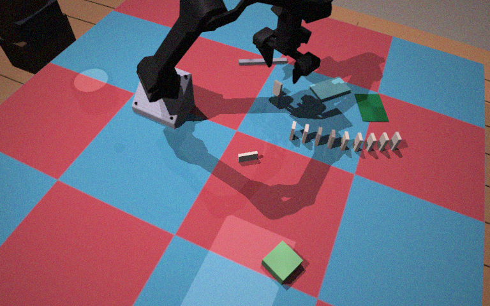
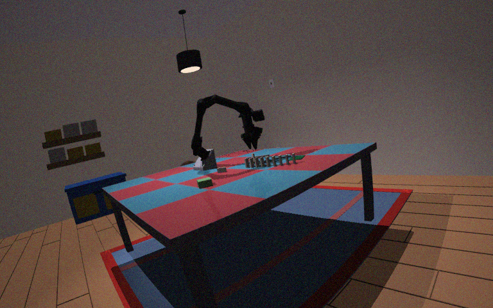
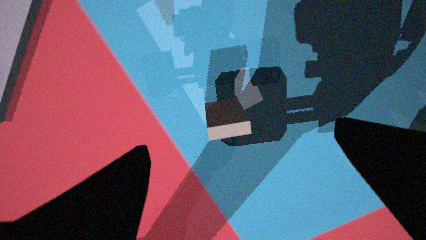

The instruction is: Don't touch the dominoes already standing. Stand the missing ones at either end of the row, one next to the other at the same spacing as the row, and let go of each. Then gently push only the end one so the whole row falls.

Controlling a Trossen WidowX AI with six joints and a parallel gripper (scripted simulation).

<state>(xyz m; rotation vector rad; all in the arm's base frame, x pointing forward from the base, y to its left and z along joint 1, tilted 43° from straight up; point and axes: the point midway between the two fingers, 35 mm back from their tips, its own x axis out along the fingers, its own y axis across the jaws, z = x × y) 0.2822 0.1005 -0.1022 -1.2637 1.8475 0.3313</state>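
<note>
Several pale dominoes stand in a row (image 1: 345,140) (image 2: 268,162), right of centre in the top view. A separate domino (image 1: 277,88) (image 3: 229,131) stands upright behind and left of the row's left end. Another domino (image 1: 247,156) (image 2: 221,169) lies on its long narrow side, left of and in front of the row. My gripper (image 1: 282,73) (image 2: 252,147) (image 3: 242,140) is wide open and empty, pointing down above the separate upright domino. In the wrist view that domino shows between the fingers, below the tips.
A pale teal slab (image 1: 330,90) lies right of the separate upright domino, with a flat dark green patch (image 1: 372,107) beyond it. A thin grey bar (image 1: 247,61) lies behind the gripper. A light green block (image 1: 282,259) (image 2: 205,182) sits well in front of the row.
</note>
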